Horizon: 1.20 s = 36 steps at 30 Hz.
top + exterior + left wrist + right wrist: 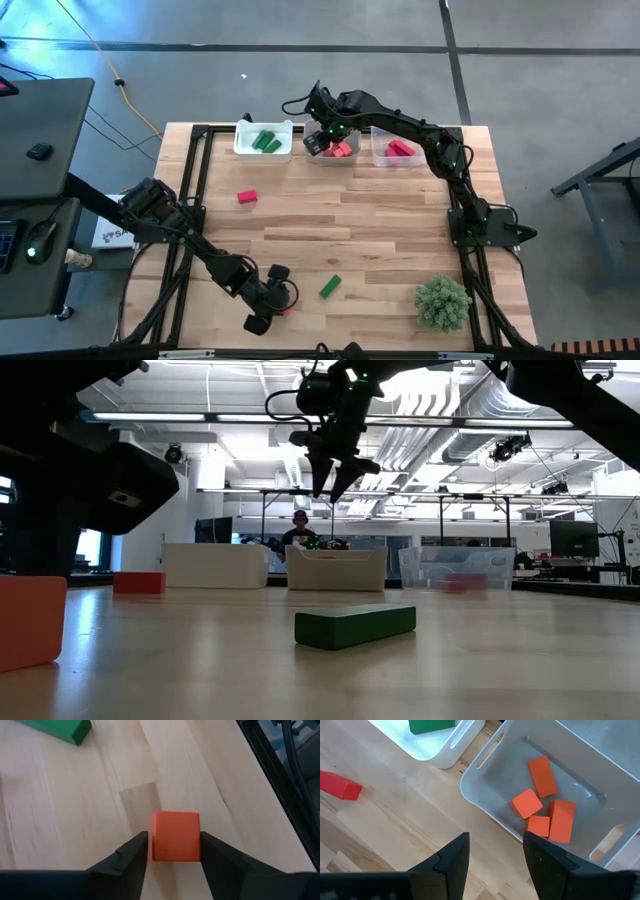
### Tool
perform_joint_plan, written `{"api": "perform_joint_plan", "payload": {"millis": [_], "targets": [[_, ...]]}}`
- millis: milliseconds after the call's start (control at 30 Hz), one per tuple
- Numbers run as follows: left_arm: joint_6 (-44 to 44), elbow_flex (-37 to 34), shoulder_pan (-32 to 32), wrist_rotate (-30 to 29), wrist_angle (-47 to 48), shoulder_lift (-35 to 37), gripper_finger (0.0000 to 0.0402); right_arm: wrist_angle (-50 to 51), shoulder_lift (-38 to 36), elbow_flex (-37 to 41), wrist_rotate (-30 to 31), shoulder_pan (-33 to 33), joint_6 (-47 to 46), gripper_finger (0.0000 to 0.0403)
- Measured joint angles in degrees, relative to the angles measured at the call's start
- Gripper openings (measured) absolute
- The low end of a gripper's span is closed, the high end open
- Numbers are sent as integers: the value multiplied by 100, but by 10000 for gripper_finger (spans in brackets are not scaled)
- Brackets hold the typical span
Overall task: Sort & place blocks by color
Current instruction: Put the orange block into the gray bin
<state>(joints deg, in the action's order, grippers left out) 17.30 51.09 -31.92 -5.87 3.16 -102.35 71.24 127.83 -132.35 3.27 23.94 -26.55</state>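
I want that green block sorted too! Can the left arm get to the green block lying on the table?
Probably yes. The green block lies bare on the wood close beside the left gripper, nothing between them. But its fingers now straddle an orange cube, so that comes first.

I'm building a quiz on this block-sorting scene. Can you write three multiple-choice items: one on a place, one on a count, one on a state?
1. Where does the right gripper hover?
A. over the plant
B. near the middle tray
C. over the loose green block

2. How many salmon blocks lie in the middle tray?
A. one
B. four
C. seven

3. How does the left gripper stand to the salmon cube?
A. fingers either side of it
B. far from it
C. holding it high above the table

Answers: 1 B, the high view puts it at that tray's near edge; 2 B, the right wrist view shows four; 3 A, the left wrist view shows the cube on the table between the fingers.
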Motion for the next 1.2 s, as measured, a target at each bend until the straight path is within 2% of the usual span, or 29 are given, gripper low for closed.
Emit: {"api": "perform_joint_plan", "payload": {"millis": [233,400,633,833,1067,1200], "targets": [[-98,0,149,129,-17,9,101,0,0,0,-2,0,-28,172],[-207,0,451,399,71,57,101,6,0,0,-51,0,-44,172],[-756,-2,937,344,869,584,101,175,0,0,-391,0,138,172],[-1336,-2,1322,298,1253,1058,101,358,0,1,-410,0,201,172],[-2054,-2,1760,-152,1810,1633,101,480,0,0,-429,0,199,172],[-2443,-2,2123,-277,1991,1987,101,555,0,2,-675,2,207,172]]}}
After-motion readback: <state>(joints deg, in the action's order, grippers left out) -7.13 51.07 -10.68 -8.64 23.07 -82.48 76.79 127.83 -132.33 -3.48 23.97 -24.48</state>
